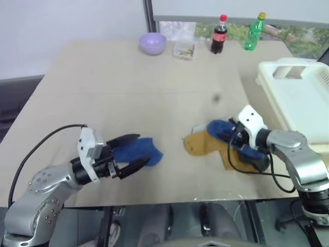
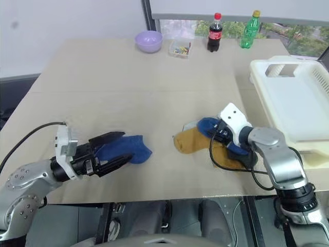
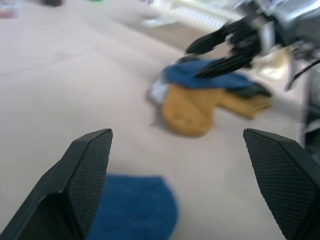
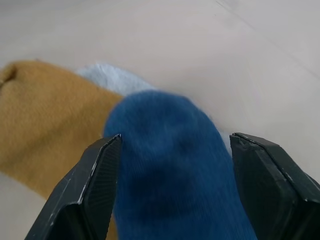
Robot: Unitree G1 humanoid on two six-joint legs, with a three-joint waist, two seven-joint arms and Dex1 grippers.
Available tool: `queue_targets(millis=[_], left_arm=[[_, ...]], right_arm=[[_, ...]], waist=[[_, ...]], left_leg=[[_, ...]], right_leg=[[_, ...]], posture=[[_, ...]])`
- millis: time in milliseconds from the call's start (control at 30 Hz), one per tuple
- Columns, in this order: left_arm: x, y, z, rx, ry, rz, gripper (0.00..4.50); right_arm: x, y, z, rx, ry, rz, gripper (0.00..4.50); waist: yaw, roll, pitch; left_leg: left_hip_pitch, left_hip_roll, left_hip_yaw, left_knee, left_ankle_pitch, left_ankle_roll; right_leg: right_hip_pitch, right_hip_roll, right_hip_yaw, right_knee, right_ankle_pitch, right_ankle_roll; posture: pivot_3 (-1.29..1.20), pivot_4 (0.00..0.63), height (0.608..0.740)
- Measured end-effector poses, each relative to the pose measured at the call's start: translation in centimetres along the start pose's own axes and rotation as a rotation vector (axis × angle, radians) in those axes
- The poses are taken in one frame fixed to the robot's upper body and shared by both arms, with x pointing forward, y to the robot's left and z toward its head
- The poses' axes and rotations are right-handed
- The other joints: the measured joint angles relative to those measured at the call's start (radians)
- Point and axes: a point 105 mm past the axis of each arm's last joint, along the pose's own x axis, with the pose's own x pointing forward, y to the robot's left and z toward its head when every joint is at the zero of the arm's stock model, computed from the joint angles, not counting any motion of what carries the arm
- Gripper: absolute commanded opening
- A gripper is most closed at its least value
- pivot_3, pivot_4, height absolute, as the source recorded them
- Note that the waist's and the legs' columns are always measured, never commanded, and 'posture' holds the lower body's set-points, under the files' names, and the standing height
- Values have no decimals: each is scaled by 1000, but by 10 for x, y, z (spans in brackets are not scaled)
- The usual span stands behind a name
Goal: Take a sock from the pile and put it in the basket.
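Left gripper (image 1: 134, 151) released, straddling a loose blue sock (image 1: 146, 151) at 7 o'clock. Right gripper (image 4: 172, 150) agape over the sock (image 4: 172, 165) atop the pile (image 1: 226, 146), 4 o'clock; clamp mid-fabric, lift clear toward basket (image 1: 318, 121).

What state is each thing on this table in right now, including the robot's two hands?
Left gripper: open, holding nothing.
Right gripper: open, either side of a blue sock.
Loose blue sock: lying flat by the left gripper.
Pile: blue sock lying over a mustard one.
Basket: upright.
Lilac bowl: upright.
Cola bottle: standing, capped.
Green bottle: standing, capped.
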Motion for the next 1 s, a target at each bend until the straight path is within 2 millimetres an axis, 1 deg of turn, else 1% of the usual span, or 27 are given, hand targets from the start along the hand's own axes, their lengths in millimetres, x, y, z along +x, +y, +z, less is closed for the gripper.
queue_targets(millis=[67,200,267,300,333,367,433,467,500,833,933,1000], left_arm=[[0,3,3,8,8,-14,4466],[1,7,3,5,8,-17,4466],[2,6,2,5,11,-18,4500],[2,6,1,5,13,-19,4500],[2,7,1,9,19,-15,4500],[2,7,0,14,22,-10,4500],[2,9,0,29,26,5,4500],[2,9,0,36,25,11,4500],[2,10,0,40,26,16,4500],[0,11,-6,25,19,54,4500],[0,13,-6,20,7,75,4500],[-1,14,-6,16,1,89,4500]], right_arm=[[0,1,-2,7,4,0,3520],[3,8,0,11,-4,22,3520],[6,12,0,11,-5,33,2933],[7,13,0,13,-6,34,2756],[9,14,1,12,-7,33,2143],[10,14,1,10,-5,34,1851],[11,14,0,10,-1,37,929],[12,13,0,12,1,37,352],[12,13,0,11,0,37,31],[13,13,5,5,-12,63,31],[15,13,19,-2,-54,73,31],[19,14,36,-3,-111,91,31]], waist=[[0,0,0],[-1,-1,0],[0,-1,0],[0,-1,0],[0,-1,0],[0,0,0],[0,-1,0],[0,-1,0],[0,-1,0],[0,-1,0],[-3,-1,0],[-4,-1,0]], left_leg=[[0,0,1,1,0,0],[0,0,3,2,0,1],[0,0,2,2,0,1],[0,0,2,2,0,1],[0,1,2,2,0,0],[0,1,2,2,0,0],[0,0,2,2,0,1],[0,0,2,2,0,0],[0,0,2,2,0,0],[0,1,2,2,0,0],[1,1,3,2,0,0],[1,2,3,2,0,0]], right_leg=[[0,4,0,0,0,0],[1,5,1,0,0,2],[1,5,0,0,1,3],[1,5,0,0,1,3],[1,6,0,0,1,3],[1,6,0,0,1,2],[1,5,0,0,1,2],[1,5,0,0,1,2],[1,5,0,0,1,2],[1,5,0,0,1,2],[1,6,1,0,1,3],[1,7,1,0,1,3]], posture=[[0,150,740],[0,150,740],[0,150,740],[0,150,740],[0,150,740],[0,150,740],[0,150,740],[0,150,740],[0,150,740],[0,150,740],[0,150,740],[0,150,740]])
